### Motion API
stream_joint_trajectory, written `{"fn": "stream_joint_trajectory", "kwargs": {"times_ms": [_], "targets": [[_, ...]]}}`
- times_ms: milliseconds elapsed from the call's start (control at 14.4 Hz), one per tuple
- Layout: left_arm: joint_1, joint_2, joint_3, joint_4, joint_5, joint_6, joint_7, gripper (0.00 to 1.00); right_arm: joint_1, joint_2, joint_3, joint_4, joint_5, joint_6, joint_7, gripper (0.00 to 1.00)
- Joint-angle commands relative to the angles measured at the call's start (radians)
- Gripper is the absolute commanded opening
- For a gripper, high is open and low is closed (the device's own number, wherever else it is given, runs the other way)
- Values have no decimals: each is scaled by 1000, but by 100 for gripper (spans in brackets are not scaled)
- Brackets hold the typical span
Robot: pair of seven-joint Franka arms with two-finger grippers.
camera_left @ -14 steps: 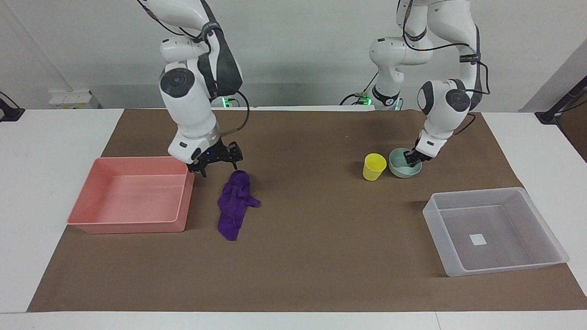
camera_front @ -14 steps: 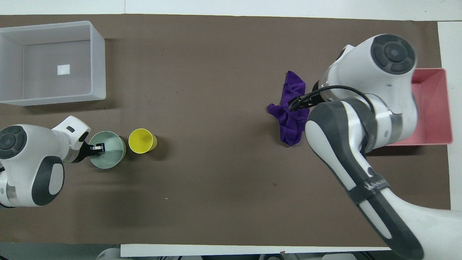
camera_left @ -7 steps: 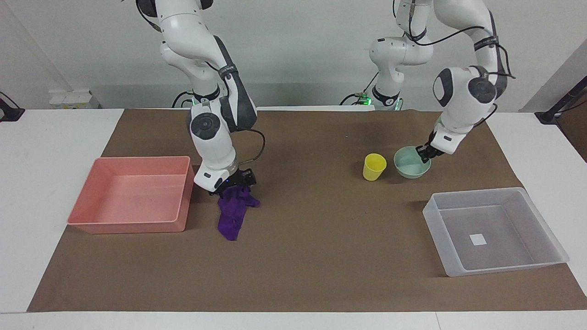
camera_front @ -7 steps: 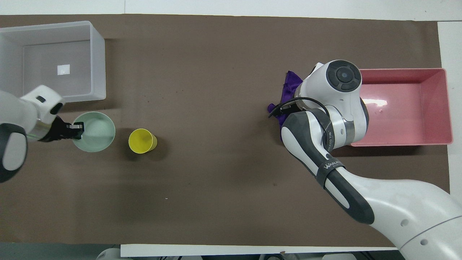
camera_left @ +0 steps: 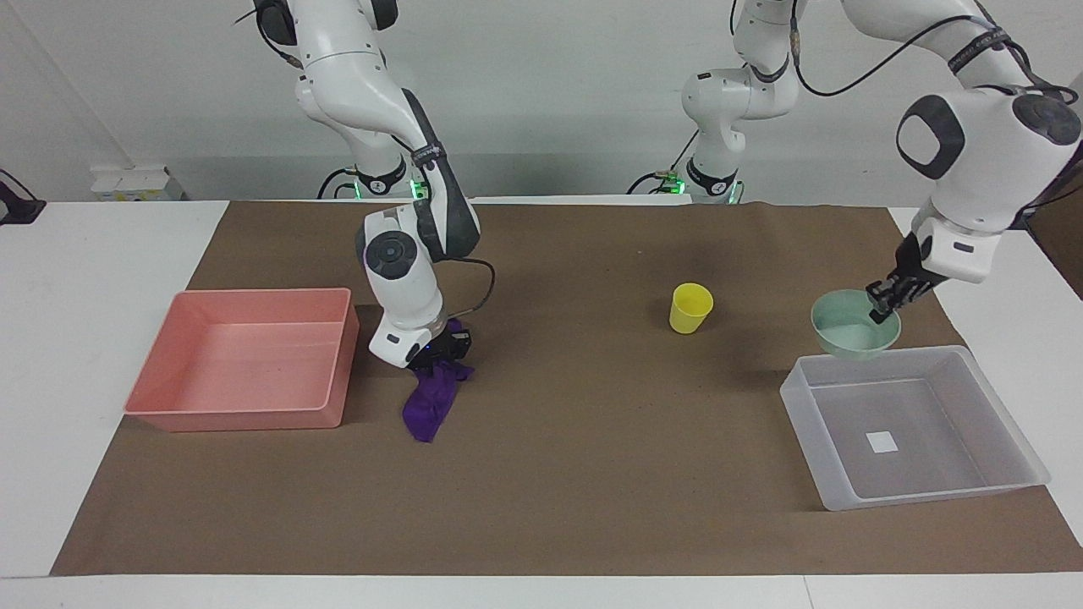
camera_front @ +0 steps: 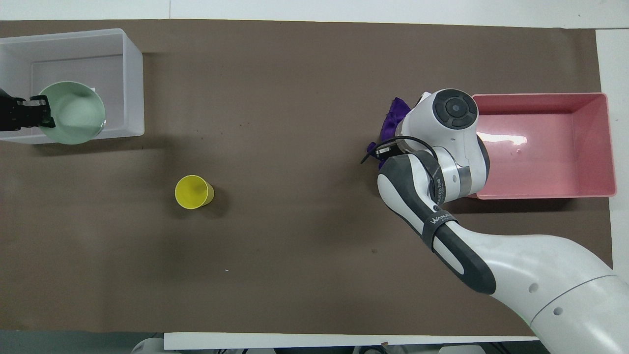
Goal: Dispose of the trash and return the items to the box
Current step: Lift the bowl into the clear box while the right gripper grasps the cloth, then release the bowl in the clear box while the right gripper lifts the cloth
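Note:
The purple rag lies on the brown mat beside the pink tray; in the overhead view only part of the rag shows past the arm. My right gripper is down on the rag's end nearer the robots, closing on bunched cloth. My left gripper is shut on the rim of the mint-green bowl and holds it in the air over the clear box's wall nearest the robots. From overhead the bowl covers part of the box. The yellow cup stands upright on the mat.
The pink tray sits at the right arm's end of the table, holding nothing. The clear box has a white label on its floor. The brown mat covers the middle of the table.
My left gripper lifted the bowl from beside the cup and carried it over the clear box's edge. My right gripper came down onto the rag and is closing; the rag bunched up.

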Motion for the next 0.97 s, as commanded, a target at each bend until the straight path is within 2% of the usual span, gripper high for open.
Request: {"fn": "stream_joint_trajectory", "kwargs": {"times_ms": [0,209,278,417,557,626,696,765,835,904], "targets": [[67,246,-6,259,-54,-20,11,0,-3,-21,0,3,11,-22,10,0],[72,397,-5,330,-114,-31,22,0,-23,-90,-4,19,11,-97,16,0],[80,419,-5,330,-113,-39,25,0,-39,-122,-4,19,11,-128,14,0],[85,431,-6,285,-119,-14,32,0,-43,-190,-7,33,11,-209,14,0],[80,413,-6,202,-119,79,39,1,-80,-238,-10,72,6,-315,8,0],[75,402,-5,170,-119,110,53,31,-100,-253,-10,92,-1,-358,5,0],[75,399,-5,169,-110,107,59,76,-124,-268,-10,103,-3,-384,4,0],[75,394,-5,189,-108,86,58,80,-155,-287,-10,103,-5,-392,-7,0],[75,370,-5,210,-107,41,55,91,-180,-300,-12,103,-5,-402,-28,0],[75,317,-5,209,-105,8,53,99,-209,-307,-12,103,-6,-419,-54,0]]}}
